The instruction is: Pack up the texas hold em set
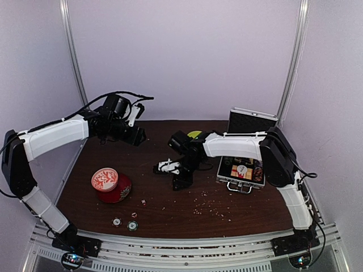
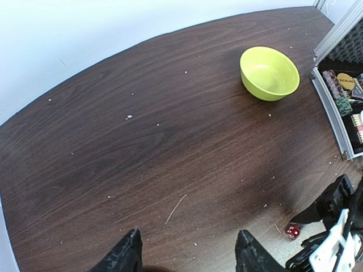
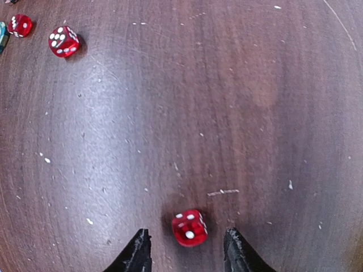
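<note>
The silver case (image 1: 241,182) lies open at the right with its black-lined lid (image 1: 252,120) upright and chips and cards inside; its edge (image 2: 332,107) also shows in the left wrist view. My right gripper (image 1: 181,182) points down at the table centre. It is open (image 3: 187,245), and a tiny red die (image 3: 189,228) lies between its fingertips with a gap on each side. Two more red dice (image 3: 64,41) (image 3: 20,25) lie farther off. Two round chips (image 1: 116,222) (image 1: 132,225) sit near the front left. My left gripper (image 1: 138,136) hangs open (image 2: 190,249) above bare wood, holding nothing.
A lime-green bowl (image 2: 269,72) stands at the back, left of the case. A red-and-white patterned round tin (image 1: 110,184) sits at the front left. Crumbs are scattered over the dark wood table (image 1: 170,207). White walls and metal posts ring the table.
</note>
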